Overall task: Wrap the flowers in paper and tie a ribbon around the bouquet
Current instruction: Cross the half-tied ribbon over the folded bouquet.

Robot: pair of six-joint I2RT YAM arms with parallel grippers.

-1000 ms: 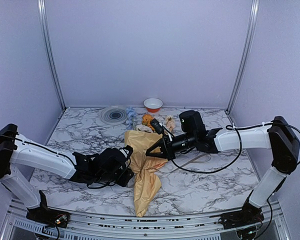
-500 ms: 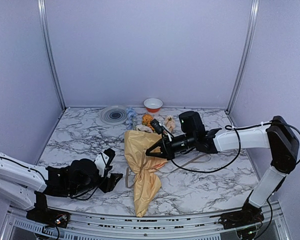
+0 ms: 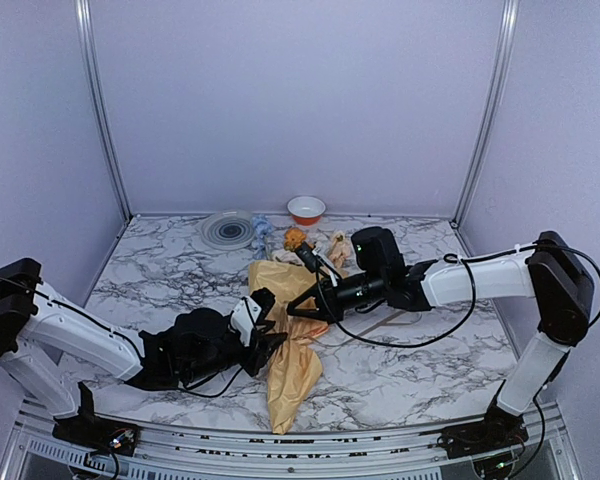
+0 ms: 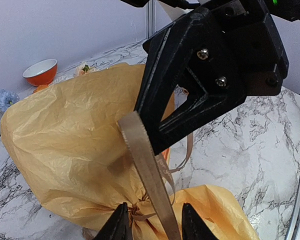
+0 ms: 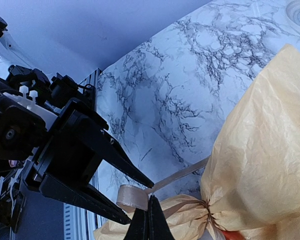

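The bouquet [image 3: 290, 370] lies mid-table as a tan-yellow paper [image 4: 65, 135] cone, pinched at its waist, with flowers [image 3: 296, 238] showing at its far end. A beige ribbon [image 4: 145, 160] is bound round the waist [image 5: 208, 205], and one strand rises from it. My right gripper [image 5: 149, 217] is shut on that strand, holding a small loop of ribbon [image 5: 132, 196] just above the paper. My left gripper [image 4: 155, 222] stands open at the knot, its fingers either side of the raised strand and apart from it. In the top view the left gripper [image 3: 272, 322] and right gripper [image 3: 292, 313] nearly meet over the waist.
An orange-and-white bowl [image 3: 306, 209], a grey round dish [image 3: 229, 230] and a loose blue flower head [image 3: 261, 224] sit along the back wall. A slack length of ribbon [image 3: 385, 322] and the right arm's black cable [image 3: 420, 340] lie right of the bouquet.
The left arm drew back to the left, then returned to the bouquet's waist with its jaws around the strand. The right gripper kept its grip and shifted slightly left.
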